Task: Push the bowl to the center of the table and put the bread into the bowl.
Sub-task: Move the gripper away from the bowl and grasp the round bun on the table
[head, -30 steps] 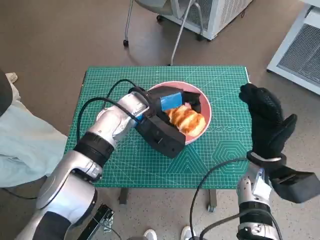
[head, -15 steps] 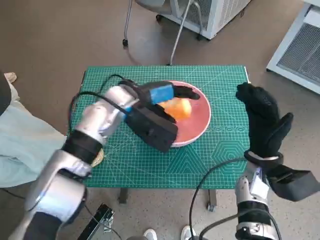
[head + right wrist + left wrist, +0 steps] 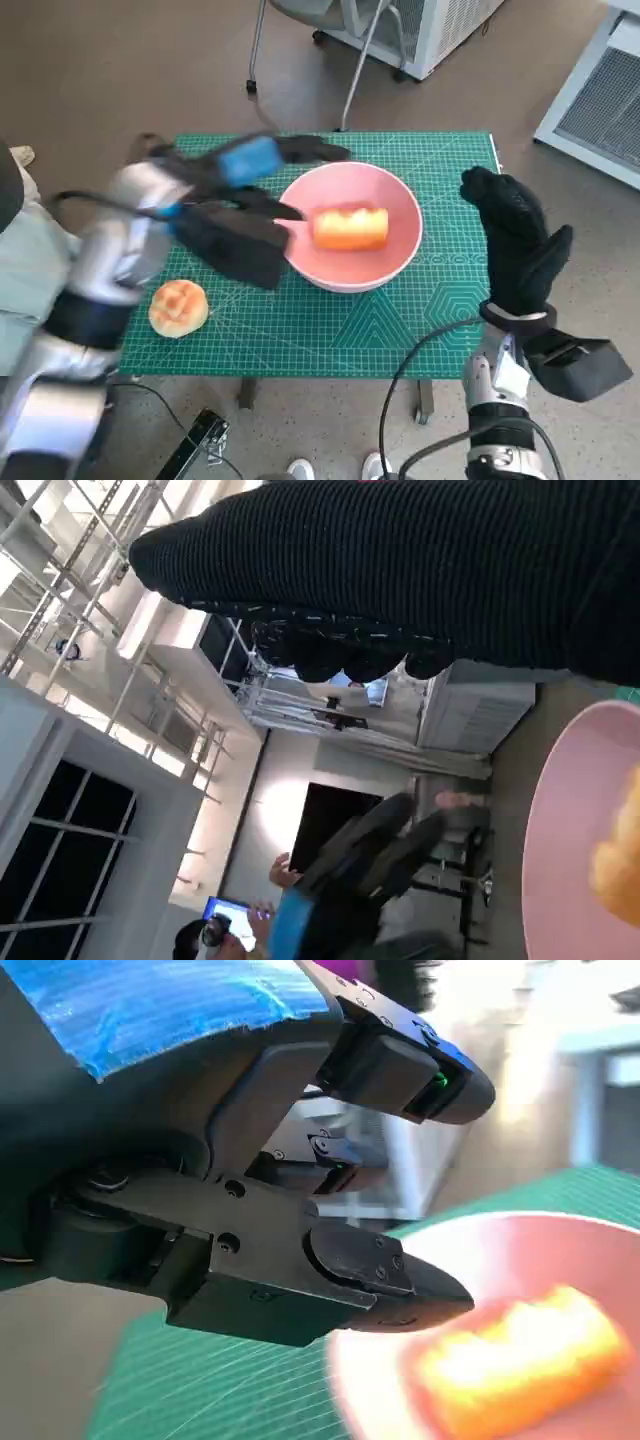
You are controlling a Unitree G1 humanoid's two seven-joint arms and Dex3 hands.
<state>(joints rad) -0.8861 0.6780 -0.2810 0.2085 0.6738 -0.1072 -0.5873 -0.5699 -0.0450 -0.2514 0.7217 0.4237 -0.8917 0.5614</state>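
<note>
A pink bowl (image 3: 385,262) stands near the middle of the green mat, and a golden oblong bread (image 3: 350,227) lies inside it. The left wrist view shows the same bread (image 3: 520,1360) blurred in the bowl (image 3: 470,1260). My left hand (image 3: 250,165) is blurred, off the bowl's left rim and above the mat, its black fingers (image 3: 370,1280) spread and holding nothing. My right hand (image 3: 515,235), in the black glove (image 3: 400,570), is raised at the table's right edge with fingers apart and nothing in it. A round bun (image 3: 178,307) sits on the mat at the front left.
The green cutting mat (image 3: 400,330) covers the small table. A chair's legs (image 3: 350,60) and a white unit (image 3: 430,30) stand beyond the far edge. A person's light clothing (image 3: 30,290) is at the left. A person (image 3: 215,935) sits in the background of the right wrist view.
My left hand has let go of the oblong bread, which now lies in the bowl, and has swung away to the left. The round bun has come into sight.
</note>
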